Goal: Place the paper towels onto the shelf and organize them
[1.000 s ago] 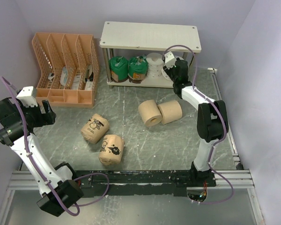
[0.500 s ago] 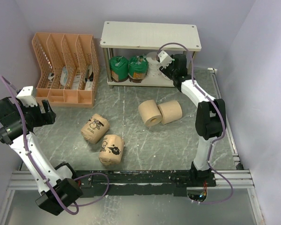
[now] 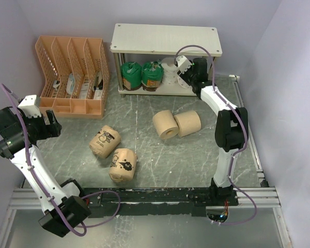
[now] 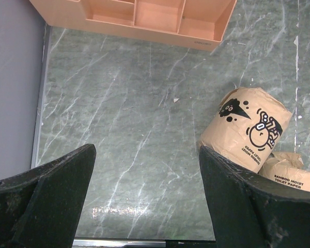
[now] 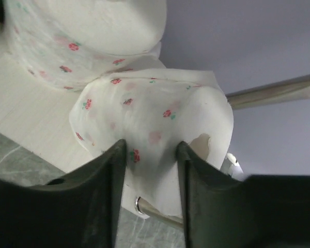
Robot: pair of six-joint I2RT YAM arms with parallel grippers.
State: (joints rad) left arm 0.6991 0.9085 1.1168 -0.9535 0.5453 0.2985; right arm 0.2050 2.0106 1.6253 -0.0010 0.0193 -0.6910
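Table (image 3: 160, 160): green marbled top filling the middle of the overhead frame.
Shelf (image 3: 165, 39): upper centre, with two off-white boards on silver posts.
File organizer (image 3: 72, 77): orange and slotted, upper left, just beside the shelf.
Right gripper (image 5: 151, 149): under the shelf's top board, at the right half of the lower tier. Its jaws are clamped on the Held dotted roll.
Left gripper (image 4: 144, 155): at the left edge of the overhead frame, above the table. Its jaws are spread wide with nothing between them.
Held dotted roll (image 5: 155, 108): white, centre of the right wrist frame, at the lower board's front edge. Whether it rests on the board cannot be told.
Second dotted roll (image 5: 88, 31): upper left of that frame, standing on the lower board against the held one.
Green-topped roll (image 3: 130, 75): left end of the lower tier, upright.
Second green-topped roll (image 3: 151, 76): touching it on the right.
Plain tan roll (image 3: 165, 124): on its side on the table, centre frame.
Second plain tan roll (image 3: 188, 123): touching it on the right.
Printed tan roll (image 3: 105, 140): on the table, left of centre.
Second printed tan roll (image 3: 123, 164): just below it.
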